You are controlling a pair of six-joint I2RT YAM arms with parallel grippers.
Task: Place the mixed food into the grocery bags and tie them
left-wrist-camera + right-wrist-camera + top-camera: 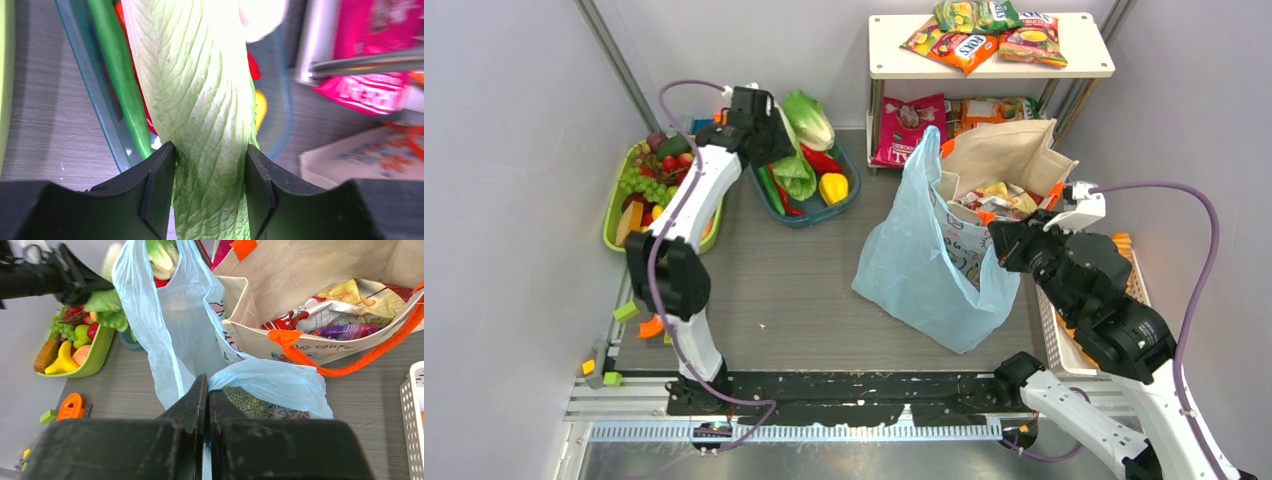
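Note:
My left gripper (pixel 776 150) is shut on a long pale-green cabbage (pixel 200 100) over the teal tray (pixel 852 200); its fingers (pixel 160 170) press the leaf from both sides. A second cabbage (pixel 810 120) and a yellow pepper (pixel 833 187) lie in that tray. My right gripper (pixel 207 385) is shut on the rim of the light-blue plastic bag (pixel 170 315), holding it up and open (pixel 924 260). A netted green melon (pixel 247 402) lies inside that bag. The beige tote (pixel 1004 160) with orange handles stands behind it, with snack packets (pixel 345 305) inside.
A green tray (pixel 614 215) of toy fruit sits at the far left. A white shelf (pixel 1084 65) at the back holds more snack packets (pixel 964 45), with others under it (pixel 909 125). A white mesh basket (pixel 1136 280) stands at the right. Small orange and green pieces (pixel 651 327) lie near the left arm's base.

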